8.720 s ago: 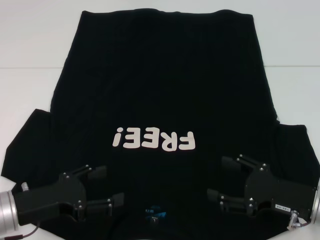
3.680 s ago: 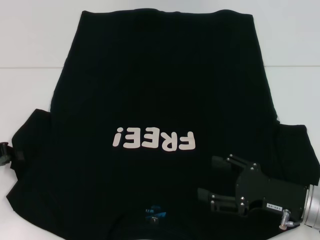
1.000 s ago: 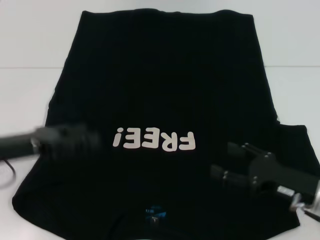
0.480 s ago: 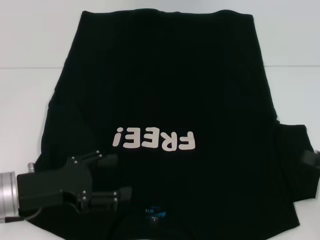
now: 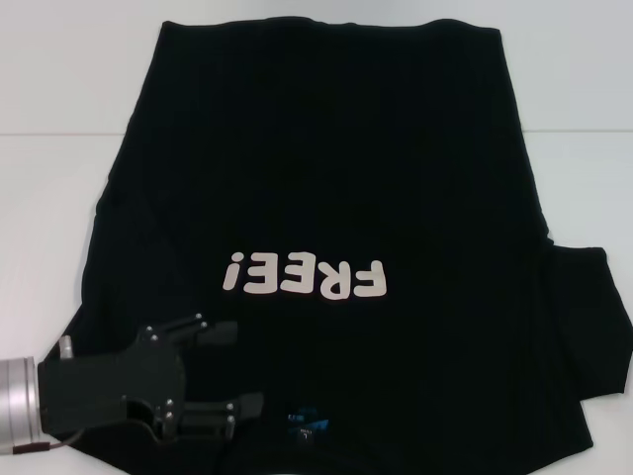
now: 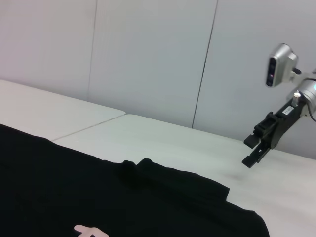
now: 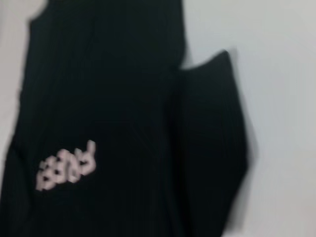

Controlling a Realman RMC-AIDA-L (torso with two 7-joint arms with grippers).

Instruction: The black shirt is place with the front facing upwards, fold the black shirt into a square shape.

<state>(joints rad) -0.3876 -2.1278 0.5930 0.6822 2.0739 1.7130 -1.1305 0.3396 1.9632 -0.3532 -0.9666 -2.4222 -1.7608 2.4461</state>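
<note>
Black shirt (image 5: 326, 168) lies front-up across the white table (image 5: 49, 89), its neck end nearest the robot and its hem at the far edge, the white "FREE!" print (image 5: 304, 277) reading upside down from the head camera.

On the robot's left, no sleeve sticks out past the shirt's side: the edge runs as one slanting line from the hem down toward the near corner, so that sleeve looks folded in over the body. The left gripper (image 5: 235, 368) hovers low over this near-left part of the shirt, just beside the small blue neck label (image 5: 305, 420), with its two fingers spread apart and nothing between them. Bare table lies open beyond this edge, giving free room for the arm to swing out.

In the middle, the body panel is flat and smooth, with no lengthwise or crosswise fold made yet.

On the right, the sleeve (image 5: 591, 317) is spread outward past the side seam and not folded in. The right gripper (image 6: 257, 147) is out of the head view; the left wrist view shows it raised well above the table, off the shirt's right edge, fingers parted and empty.

By my judgement the task is early: one sleeve tucked, the right sleeve and the body folds remaining.
</note>
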